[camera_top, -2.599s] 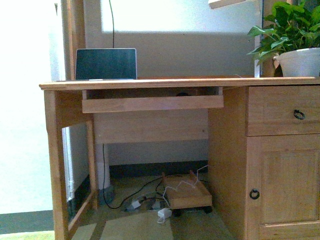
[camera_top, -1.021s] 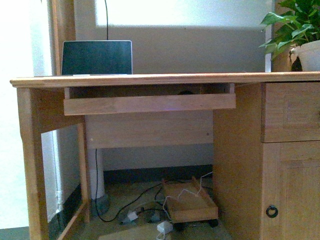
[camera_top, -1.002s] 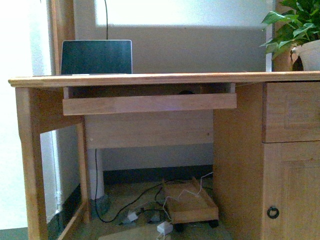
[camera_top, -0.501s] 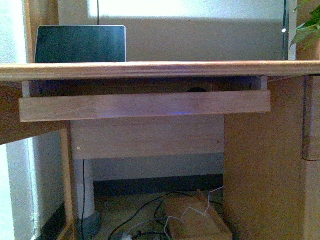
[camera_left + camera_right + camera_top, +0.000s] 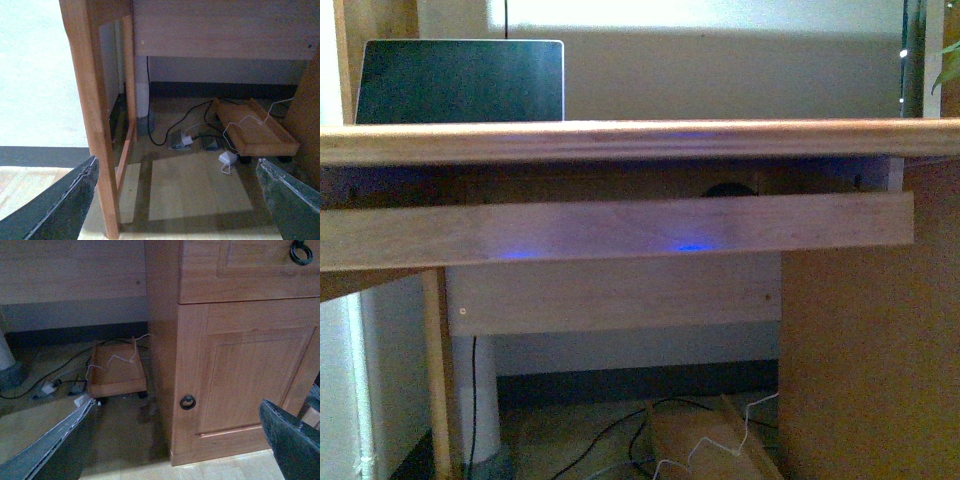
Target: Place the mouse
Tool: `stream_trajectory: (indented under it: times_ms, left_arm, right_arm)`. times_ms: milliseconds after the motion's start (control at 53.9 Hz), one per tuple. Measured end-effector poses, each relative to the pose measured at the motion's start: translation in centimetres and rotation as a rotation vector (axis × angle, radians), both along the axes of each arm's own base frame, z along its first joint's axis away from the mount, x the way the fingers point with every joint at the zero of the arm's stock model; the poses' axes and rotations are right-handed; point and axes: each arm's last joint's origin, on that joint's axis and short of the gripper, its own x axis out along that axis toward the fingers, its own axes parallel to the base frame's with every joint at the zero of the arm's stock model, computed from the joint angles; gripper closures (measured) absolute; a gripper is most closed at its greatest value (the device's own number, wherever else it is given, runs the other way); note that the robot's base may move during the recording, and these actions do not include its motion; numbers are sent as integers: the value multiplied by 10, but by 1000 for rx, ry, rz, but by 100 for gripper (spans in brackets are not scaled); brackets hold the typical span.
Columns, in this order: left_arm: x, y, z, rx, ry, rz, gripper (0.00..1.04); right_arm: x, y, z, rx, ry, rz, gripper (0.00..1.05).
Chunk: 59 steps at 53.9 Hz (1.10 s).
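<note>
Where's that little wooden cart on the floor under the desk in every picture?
Front view: the cart is at the bottom edge, right of the middle, partly cut off.
Left wrist view: the cart is on the floor under the desk, just beyond the white charger.
Right wrist view: the cart is on the floor beside the cupboard.
Shared landmark: the white cable draped across the cart.

Desk [image 5: 620,140]: wooden, top edge straight before me, pull-out shelf [image 5: 620,230] just beneath.
Wall [image 5: 720,75]: grey, bright light band [image 5: 720,12] up high.
Floor [image 5: 195,185]: pale, cables [image 5: 148,90] and low wooden trolley [image 5: 260,137] under the desk.
</note>
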Motion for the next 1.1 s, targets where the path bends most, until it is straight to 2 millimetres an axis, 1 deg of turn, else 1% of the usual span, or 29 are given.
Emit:
stream_trajectory:
  times_ms: [798, 854, 910, 965, 1021, 1095]
  left_arm:
    - [0, 0, 0, 0, 0, 0, 8]
    - [0, 0, -1, -39, 48, 32, 8]
    - [3, 0, -4, -87, 125, 41, 8]
    - [9, -1, -7, -95, 173, 13, 8]
    - [16, 1, -7, -82, 193, -36, 8]
    - [31, 10, -5, -31, 202, -51, 8]
  right_arm:
    - [0, 0, 0, 0, -1, 0, 7]
    - [0, 0, 0, 0, -1, 0, 7]
    - [0, 0, 0, 0, -1, -2, 7]
    - [0, 0, 0, 0, -1, 1, 7]
    - [0, 0, 0, 0, -1, 0, 7]
    - [0, 0, 0, 0, -1, -1, 7]
